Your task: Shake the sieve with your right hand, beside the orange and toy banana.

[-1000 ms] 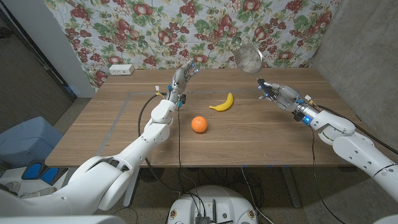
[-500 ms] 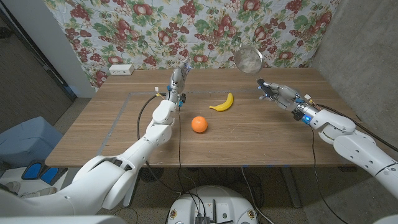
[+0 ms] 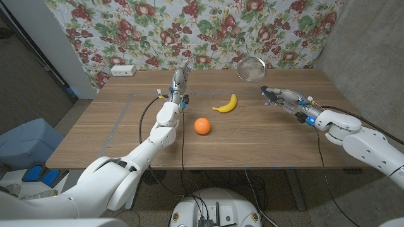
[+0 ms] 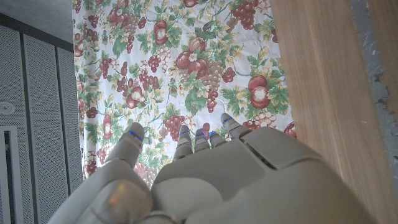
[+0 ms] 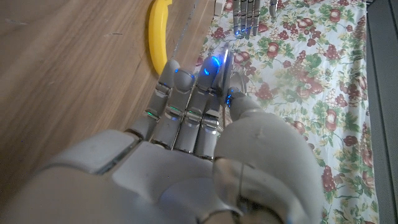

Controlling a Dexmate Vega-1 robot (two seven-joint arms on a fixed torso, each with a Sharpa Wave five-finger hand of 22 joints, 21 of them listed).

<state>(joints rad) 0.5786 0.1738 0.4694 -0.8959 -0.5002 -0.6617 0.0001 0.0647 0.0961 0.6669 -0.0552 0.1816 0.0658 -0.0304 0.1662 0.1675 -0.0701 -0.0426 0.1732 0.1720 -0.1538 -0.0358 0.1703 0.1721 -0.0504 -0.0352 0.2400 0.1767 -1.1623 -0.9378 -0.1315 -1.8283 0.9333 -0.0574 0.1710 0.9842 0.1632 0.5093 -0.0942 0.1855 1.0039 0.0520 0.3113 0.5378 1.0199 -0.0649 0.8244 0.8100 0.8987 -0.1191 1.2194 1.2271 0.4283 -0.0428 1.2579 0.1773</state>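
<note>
A round metal sieve (image 3: pixel 251 67) hangs in the air over the table's far right part, in front of the floral curtain. My right hand (image 3: pixel 279 97) grips its thin handle (image 5: pixel 219 63), fingers curled around it. The yellow toy banana (image 3: pixel 225 104) (image 5: pixel 157 36) lies to the left of that hand, and the orange (image 3: pixel 202 125) sits nearer the front, left of the banana. My left hand (image 3: pixel 181 79) (image 4: pixel 205 174) stands raised over the far middle of the table, fingers stretched toward the curtain, holding nothing.
A white box (image 3: pixel 122 70) sits at the table's far left edge. A grey tape line (image 3: pixel 124 113) marks the wooden table (image 3: pixel 265 139) on the left. A grey wall stands close on the right.
The sieve has dropped a little lower and my right hand has moved slightly down with it. My left hand's fingers have straightened from a sideways lean.
</note>
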